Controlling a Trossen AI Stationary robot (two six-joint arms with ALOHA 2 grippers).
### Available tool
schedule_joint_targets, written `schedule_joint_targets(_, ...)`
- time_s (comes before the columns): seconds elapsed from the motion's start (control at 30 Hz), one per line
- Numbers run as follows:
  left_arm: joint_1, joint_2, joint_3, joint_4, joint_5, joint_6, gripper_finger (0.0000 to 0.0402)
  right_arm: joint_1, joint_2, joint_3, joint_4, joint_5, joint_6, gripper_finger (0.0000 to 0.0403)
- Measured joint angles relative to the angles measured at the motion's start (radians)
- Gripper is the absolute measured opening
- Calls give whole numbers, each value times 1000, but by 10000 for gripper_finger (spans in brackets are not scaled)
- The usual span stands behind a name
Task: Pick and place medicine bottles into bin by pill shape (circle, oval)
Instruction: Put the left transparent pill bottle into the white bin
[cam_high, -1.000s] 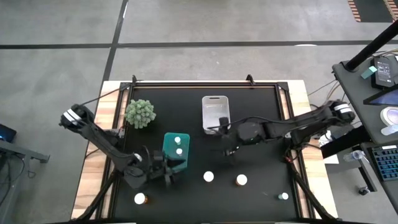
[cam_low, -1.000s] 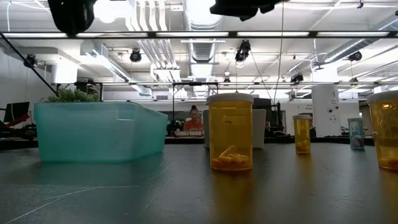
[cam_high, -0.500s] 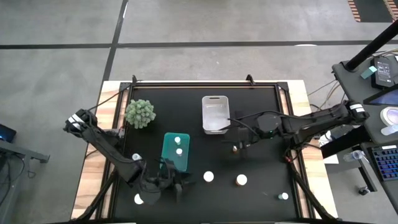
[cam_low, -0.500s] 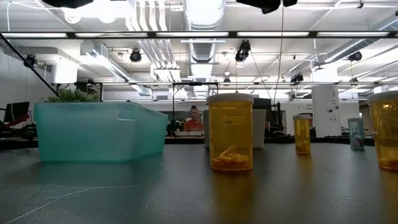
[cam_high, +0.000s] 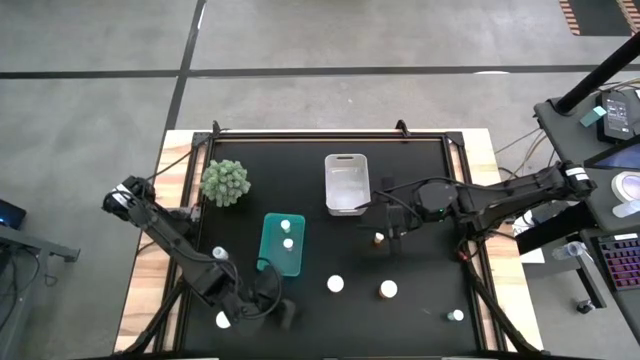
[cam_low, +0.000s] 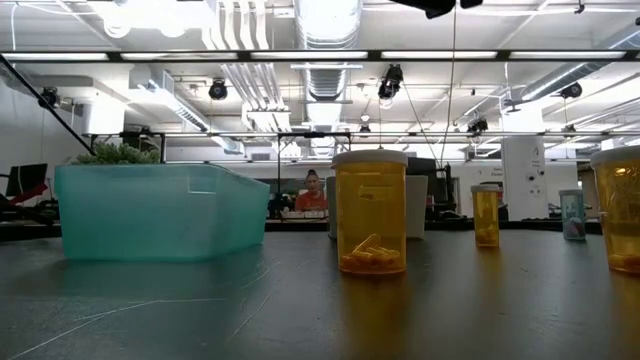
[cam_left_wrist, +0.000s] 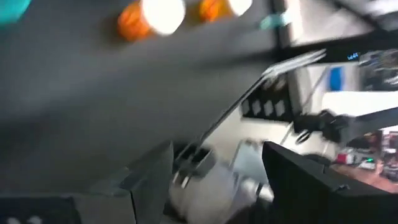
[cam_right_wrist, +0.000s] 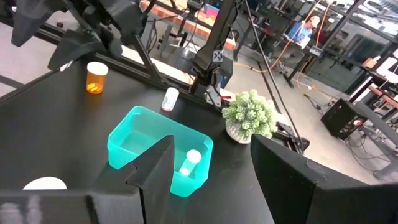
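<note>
Several small medicine bottles stand upright on the black table: a white-capped one, an amber one, one near the right corner, a tiny one, an amber one and a white one. Two more lie in the teal bin. The white bin stands farther back. My left gripper hangs open near the front edge, beside the amber bottle at the left. My right gripper is open, just right of the white bin, above the tiny bottle. Nothing sits between either pair of fingers.
A green bushy plant stands at the far left of the table. The table's raised frame runs round the black top. In the low view an amber bottle stands in front, the teal bin to its left.
My left gripper has drawn back from the teal bin's near end toward the table's near edge, rising a little and rolling about its own line. My right gripper has pulled back from the white bin's near corner toward the table's right edge. Both stay open.
</note>
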Motion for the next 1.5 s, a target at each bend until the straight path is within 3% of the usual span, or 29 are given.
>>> schedule_joint_targets(0.13,-1,1,18,-100,106,-82,233,0,6,-5,-5,0,1,203)
schedule_joint_targets(0.33,1,-24,18,-238,178,-175,233,0,11,-15,-2,0,6,203)
schedule_joint_targets(0.53,7,-46,17,-513,293,-227,233,0,11,-19,0,0,24,203)
schedule_joint_targets(0.83,45,-150,-22,-853,303,-196,233,0,11,-21,-54,0,72,203)
schedule_joint_targets(1.17,147,-314,-195,-882,303,-114,233,-14,0,-30,-131,16,41,203)
schedule_joint_targets(1.5,158,-402,-254,-841,434,-130,233,-204,-29,-38,-207,17,4,203)
